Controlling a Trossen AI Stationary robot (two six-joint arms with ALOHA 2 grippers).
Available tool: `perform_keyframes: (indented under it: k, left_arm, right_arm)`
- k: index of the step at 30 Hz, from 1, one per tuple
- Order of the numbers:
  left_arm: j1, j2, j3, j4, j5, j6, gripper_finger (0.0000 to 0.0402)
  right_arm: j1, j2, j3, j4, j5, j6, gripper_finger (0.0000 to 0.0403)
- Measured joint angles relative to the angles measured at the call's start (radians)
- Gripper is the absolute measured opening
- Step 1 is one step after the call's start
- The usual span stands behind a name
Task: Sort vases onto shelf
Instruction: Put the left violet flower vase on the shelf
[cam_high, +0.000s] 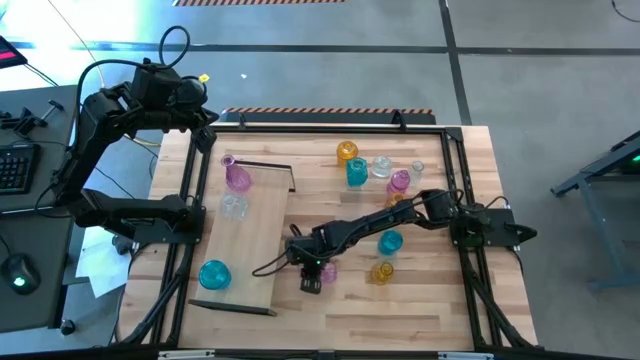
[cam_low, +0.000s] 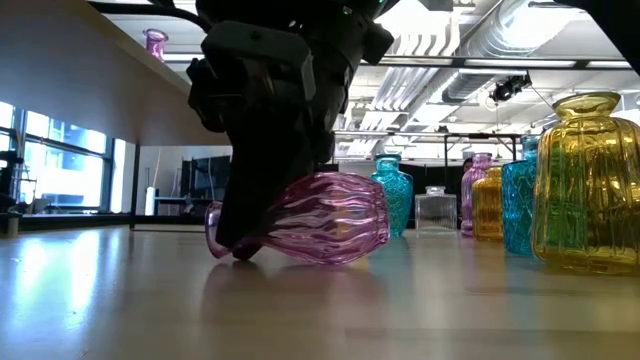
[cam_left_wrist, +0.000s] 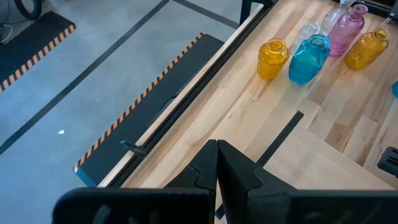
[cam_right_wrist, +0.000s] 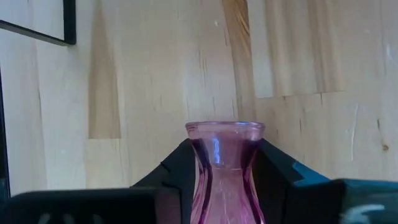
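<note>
Right gripper (cam_low: 240, 235) is down at the tabletop (cam_low: 320, 310), dark fingers clamped around the neck of a pink ribbed vase (cam_low: 325, 218) lying on its side, mouth pointing left. Behind it stands a teal vase (cam_low: 393, 195), then a small clear square bottle (cam_low: 435, 211). Further right, a pink bottle (cam_low: 476, 180), an amber one (cam_low: 488, 203), and a teal vase (cam_low: 520, 200). Closest on the right, a big yellow ribbed vase (cam_low: 588, 185). Up top left, a pink vase (cam_low: 155, 42) sits on the shelf (cam_low: 70, 70).

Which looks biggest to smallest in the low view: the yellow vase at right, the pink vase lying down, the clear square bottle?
1. Yellow vase, though it is nearest the camera.
2. Pink vase lying on its side.
3. Clear square bottle, farthest back.
</note>
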Motion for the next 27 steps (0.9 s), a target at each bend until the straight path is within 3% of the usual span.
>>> perform_keyframes:
  k: [5, 14, 22, 27]
  left_arm:
    - [0.0, 0.0, 0.0, 0.0, 0.0, 0.0, 0.0]
    - [0.0, 0.0, 0.0, 0.0, 0.0, 0.0, 0.0]
    - [0.0, -0.004, 0.0, -0.001, 0.0, 0.0, 0.0]
    - [0.0, -0.013, 0.0, -0.001, 0.0, 0.001, 0.0]
  right_arm:
    - [-0.005, 0.007, 0.061, -0.086, 0.001, -0.006, 0.0094]
    - [-0.022, 0.01, 0.255, -0.334, 0.095, -0.054, 0.0081]
    - [-0.033, 0.009, 0.408, -0.44, 0.097, -0.039, 0.0081]
    - [-0.05, 0.007, 0.539, -0.574, 0.151, -0.008, 0.0081]
